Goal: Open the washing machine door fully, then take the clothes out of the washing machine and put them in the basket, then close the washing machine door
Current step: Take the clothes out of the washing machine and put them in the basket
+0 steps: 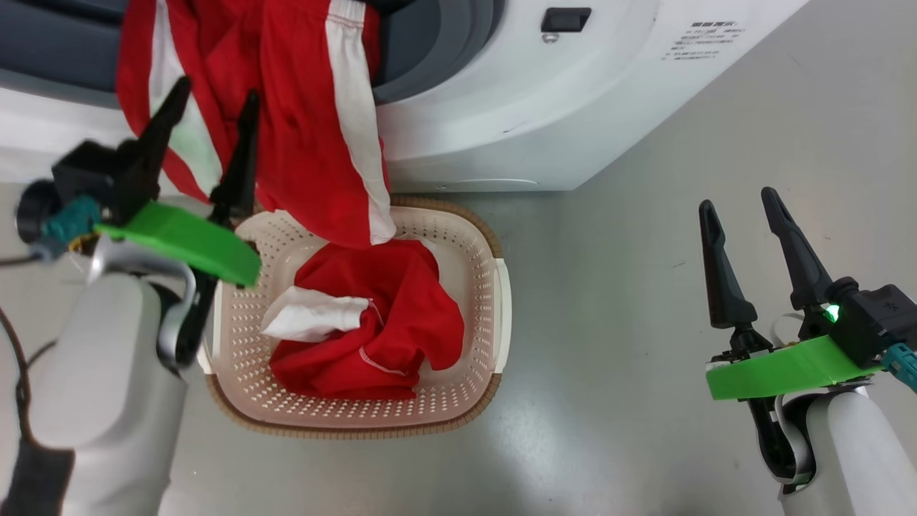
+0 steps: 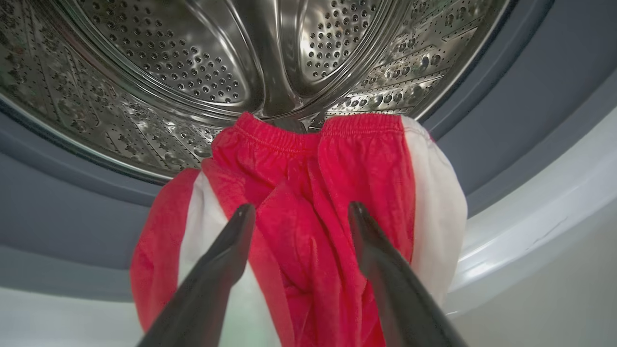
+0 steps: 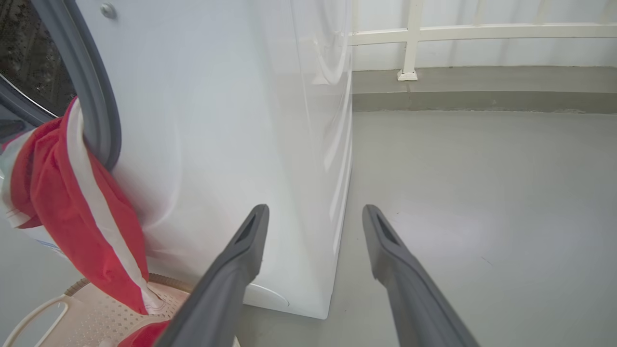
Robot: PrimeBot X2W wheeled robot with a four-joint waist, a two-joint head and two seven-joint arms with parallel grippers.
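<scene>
Left gripper is spread wide, its two dark fingers pointing up at the hanging garment and pinching nothing. In the left wrist view the same gripper has the red cloth showing through the gap between its fingers; whether the tips touch the fabric cannot be told. That garment, red with white side panels, droops out of the steel drum over the grey gasket, with its elastic waistband lying at the drum's lip. Its lower end hangs down into the basket.

A second garment, red with a white patch, lies crumpled on the basket's bottom. The basket stands on the floor just in front of the washing machine, its brown rim near the white front panel, and the left forearm covers its left edge. A black latch slot sits on the washer's front to the right of the opening.

Well apart to the right, the right gripper hangs over bare floor, fingers parted and empty. In its own wrist view this gripper points at the washer's white corner, with a pale railing beyond.
</scene>
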